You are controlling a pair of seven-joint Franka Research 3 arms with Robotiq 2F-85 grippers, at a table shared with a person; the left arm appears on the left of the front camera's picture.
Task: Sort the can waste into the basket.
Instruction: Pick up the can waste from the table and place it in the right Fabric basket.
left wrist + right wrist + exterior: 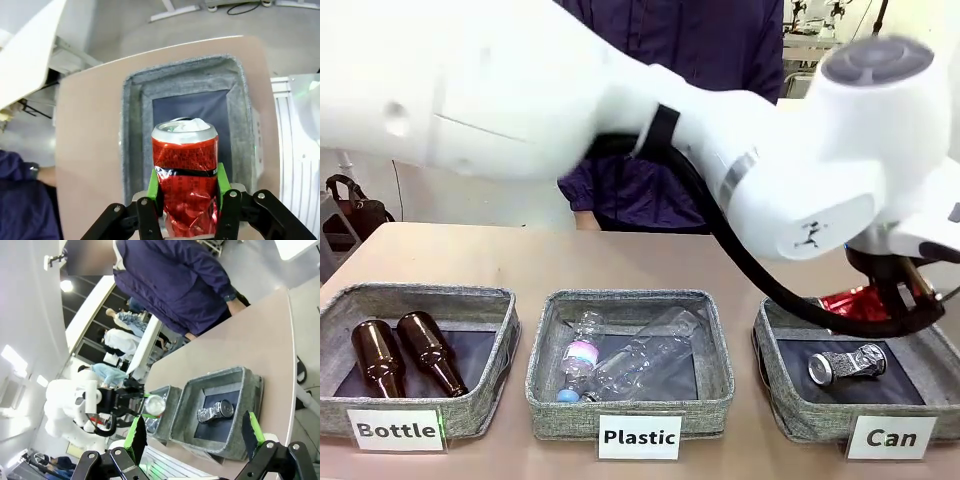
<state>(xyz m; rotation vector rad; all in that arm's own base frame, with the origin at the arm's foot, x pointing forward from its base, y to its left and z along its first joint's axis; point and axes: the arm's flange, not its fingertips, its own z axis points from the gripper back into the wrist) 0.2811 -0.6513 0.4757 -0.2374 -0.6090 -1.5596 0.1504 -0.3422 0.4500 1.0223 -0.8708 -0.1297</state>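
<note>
Red can [185,170] pinched roughly level between green pads [155,189] of left gripper [187,200], silver top end facing away from the wrist, body dented; hangs above "Can" basket [790,395] at right end of table, midway between its near and far walls. Seen from front as a red glint [855,303] behind black cable and white arm. Silver can [847,364] with dark print lying on its side on the basket's dark floor, clear of the walls. Right gripper [192,432] raised off the table, jaws spread wide, nothing between them.

Surface: pale tan table top [570,260], matte. Three grey woven baskets in a row along near edge, white labels. "Bottle" basket [500,345] at left with two brown glass bottles [405,352]; "Plastic" basket [545,365] in middle with clear plastic bottles [630,360]. Person in dark purple top [700,90] standing at far side. Pale floor and white furniture beyond.

Hard to make out: left gripper itself only partly visible in front view, below arm housing. Right wall of "Can" basket cut by picture edge. Print on red can too fine to read.
</note>
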